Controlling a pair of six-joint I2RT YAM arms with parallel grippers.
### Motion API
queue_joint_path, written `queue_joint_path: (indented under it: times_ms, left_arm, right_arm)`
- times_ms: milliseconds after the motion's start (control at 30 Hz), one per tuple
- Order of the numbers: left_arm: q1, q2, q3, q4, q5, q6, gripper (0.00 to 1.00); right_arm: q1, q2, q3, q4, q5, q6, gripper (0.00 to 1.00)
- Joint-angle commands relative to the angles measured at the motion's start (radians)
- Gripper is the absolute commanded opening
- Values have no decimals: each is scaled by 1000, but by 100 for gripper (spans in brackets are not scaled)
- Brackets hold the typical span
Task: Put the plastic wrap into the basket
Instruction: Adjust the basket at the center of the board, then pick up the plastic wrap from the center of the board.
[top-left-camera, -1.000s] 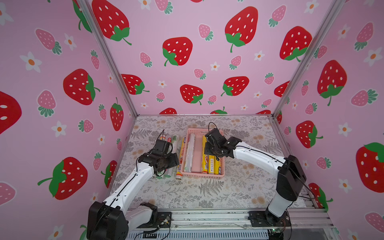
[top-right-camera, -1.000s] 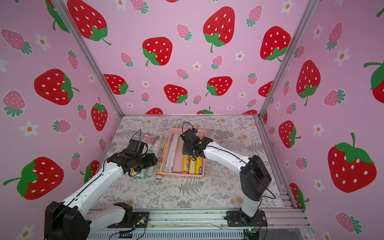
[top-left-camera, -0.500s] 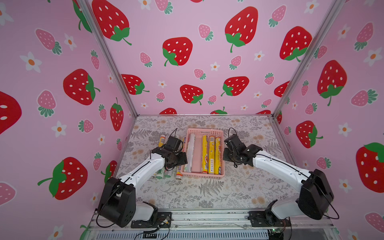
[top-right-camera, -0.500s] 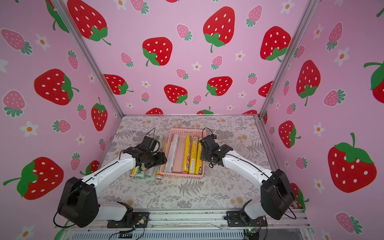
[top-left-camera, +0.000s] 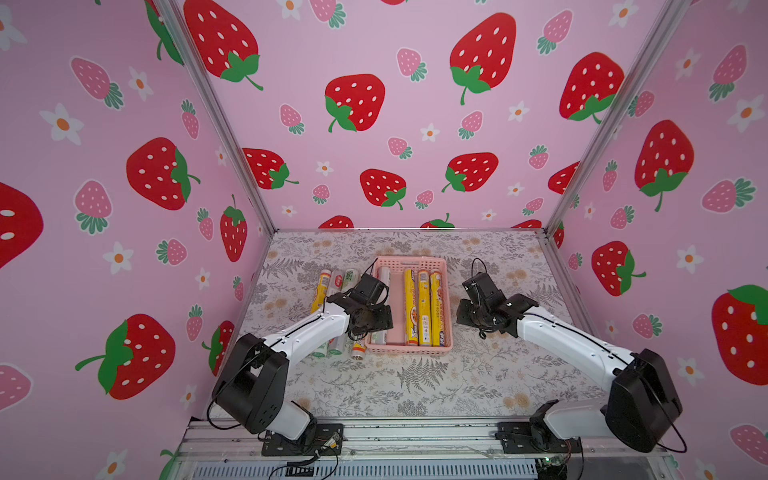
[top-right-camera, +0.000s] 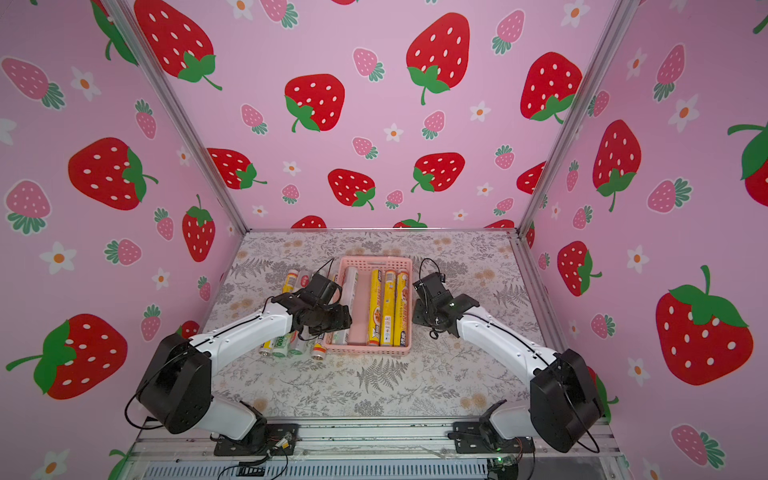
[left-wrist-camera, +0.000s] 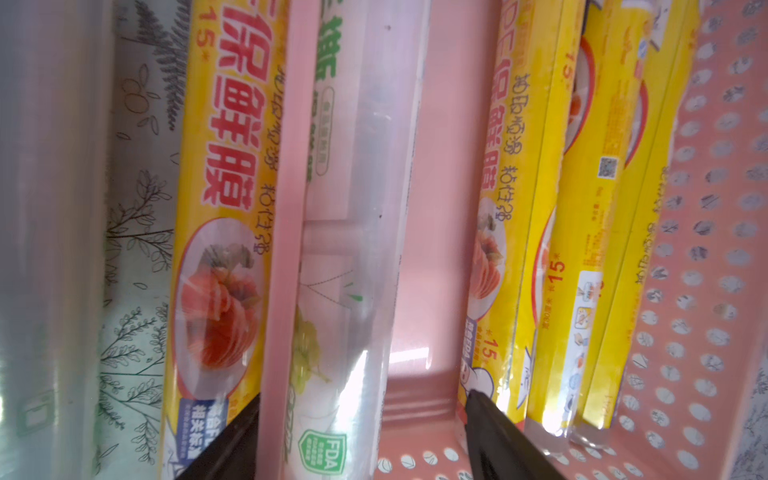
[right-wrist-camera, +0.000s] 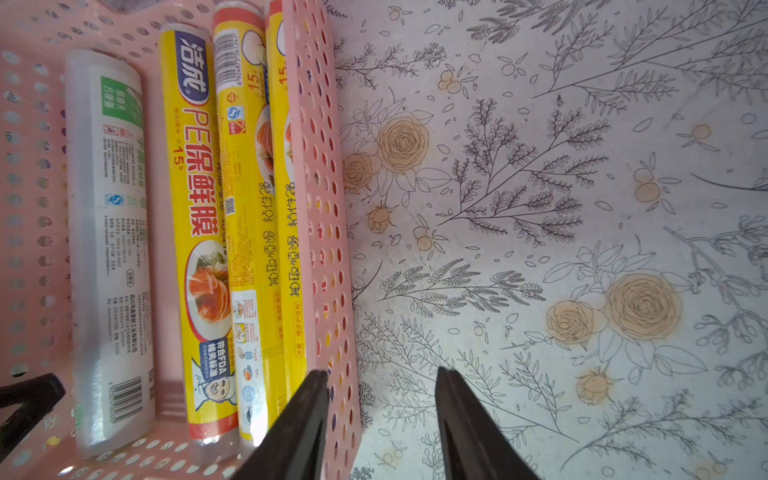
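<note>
A pink lattice basket (top-left-camera: 409, 350) sits mid-table on a floral-patterned table (top-left-camera: 415, 386), enclosed by strawberry-print walls (top-left-camera: 415, 41). Four rolls of plastic wrap (top-right-camera: 386, 307) lie lengthwise inside it. One white-silver roll (top-left-camera: 384, 282) lies along the left wall and three yellow rolls (top-left-camera: 424, 307) lie side by side against the right wall, with bare basket floor between them.

What look like four more rolls (top-left-camera: 338, 279) lie on the table just left of the basket, partly hidden under the left arm (top-left-camera: 307, 332). The rightmost of these, a yellow roll (left-wrist-camera: 216, 249), lies against the basket's left wall.

The left jaws are spread wide, straddling that wall and the white-silver roll, with a clear gap beside the roll. The right arm (top-left-camera: 561, 340) is at the basket's right side. The right jaws are narrowly parted and empty, one side above the right wall, the other over bare table.
</note>
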Motion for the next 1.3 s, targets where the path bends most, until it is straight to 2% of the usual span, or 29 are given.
queue_joint_path:
  times_ms: [0,167,400,533,700,1267]
  left_arm:
    - [-28,10,60,31,-19,-19,77]
    - [-40,8,85,-13,-69,-19,79]
    - [-15,-128,102,-227,-243,38,85]
    - [21,-158,59,-260,-234,78,84]
    - [45,-136,8,-225,-217,102,77]
    - [73,-13,-9,-128,-222,153,65]
  right_arm:
    - [-13,-32,-11,9,-15,-20,47]
    - [-26,-33,-11,11,-19,-37,47]
    - [-61,-55,10,-1,-21,-79,47]
    - [-66,-65,15,-4,-32,-98,48]
    - [-66,-73,17,-11,-49,-106,47]
    - [-66,-121,6,-28,-49,-111,47]
